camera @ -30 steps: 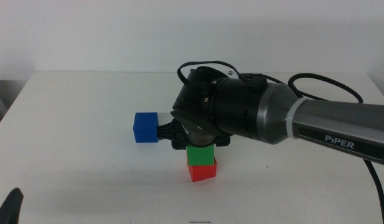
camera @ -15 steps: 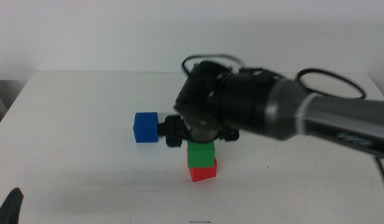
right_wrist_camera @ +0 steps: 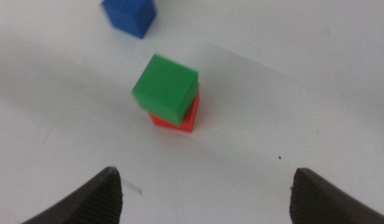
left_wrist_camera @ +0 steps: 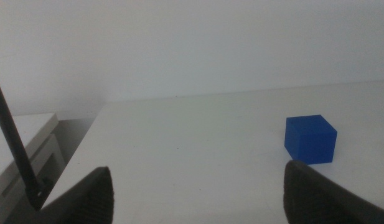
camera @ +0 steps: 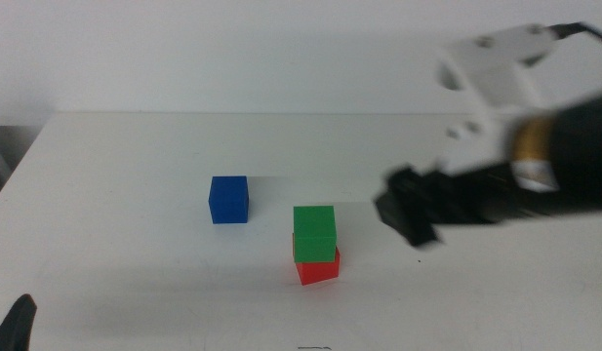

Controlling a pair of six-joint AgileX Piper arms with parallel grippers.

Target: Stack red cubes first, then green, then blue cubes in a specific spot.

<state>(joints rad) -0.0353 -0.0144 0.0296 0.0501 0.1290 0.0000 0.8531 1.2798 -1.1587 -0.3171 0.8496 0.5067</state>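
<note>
The green cube [camera: 314, 233] sits on the red cube [camera: 318, 268] near the middle of the white table, slightly twisted against it. The blue cube [camera: 228, 200] stands alone on the table, to their left and a little farther back. My right gripper [camera: 410, 216] is blurred and hangs to the right of the stack, apart from it. In the right wrist view its jaws [right_wrist_camera: 207, 196] are wide open and empty, with the green cube [right_wrist_camera: 165, 87], red cube [right_wrist_camera: 179, 121] and blue cube [right_wrist_camera: 129, 15] ahead. My left gripper [camera: 18, 327] waits at the bottom left corner, open [left_wrist_camera: 198, 199], with the blue cube [left_wrist_camera: 310, 139] in its view.
The white table [camera: 135, 156] ends at a pale wall behind. A white piece of furniture [left_wrist_camera: 23, 146] stands beyond the table's left edge. A thin dark pole stands at the left edge of the left wrist view.
My right arm has drawn back from over the stack to the right and upward. The green cube stays on the red cube. The blue cube has not moved.
</note>
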